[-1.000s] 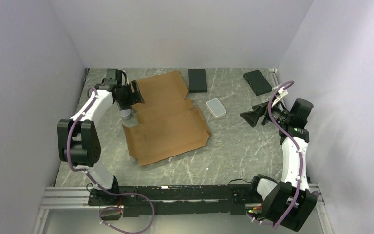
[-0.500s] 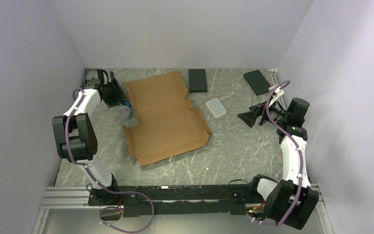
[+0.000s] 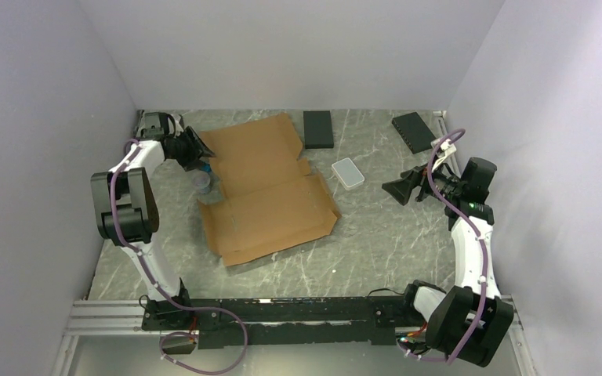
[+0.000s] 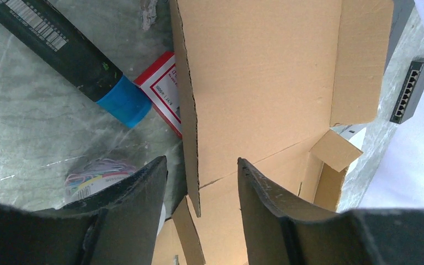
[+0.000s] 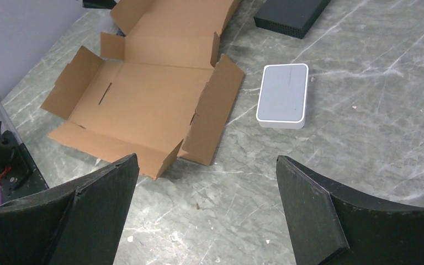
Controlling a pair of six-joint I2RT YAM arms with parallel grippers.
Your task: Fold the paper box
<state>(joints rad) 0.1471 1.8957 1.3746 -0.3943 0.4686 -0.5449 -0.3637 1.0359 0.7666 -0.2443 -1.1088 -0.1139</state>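
The paper box [image 3: 266,188] is a brown cardboard sheet lying mostly flat in the middle of the table, its right-hand flaps partly raised [image 5: 143,105]. My left gripper [image 3: 198,153] is at the left edge of the box's far panel. In the left wrist view that cardboard edge [image 4: 190,121] runs between the fingers of the left gripper [image 4: 201,161]; the jaws are partly apart and neither pad touches it. My right gripper [image 3: 392,190] hovers to the right of the box, wide open [image 5: 207,159] over bare table with nothing between its fingers.
Two black slabs [image 3: 318,128] [image 3: 415,131] lie at the back. A small white case [image 3: 349,172] sits right of the box. A black tube with a blue cap [image 4: 77,61], a red-and-white packet [image 4: 163,91] and a bag of coloured bands [image 4: 96,176] crowd the box's left edge.
My left gripper has swung off the box toward the far left corner, come back to the far panel's left edge, and narrowed its jaws. My right gripper has edged slightly left.
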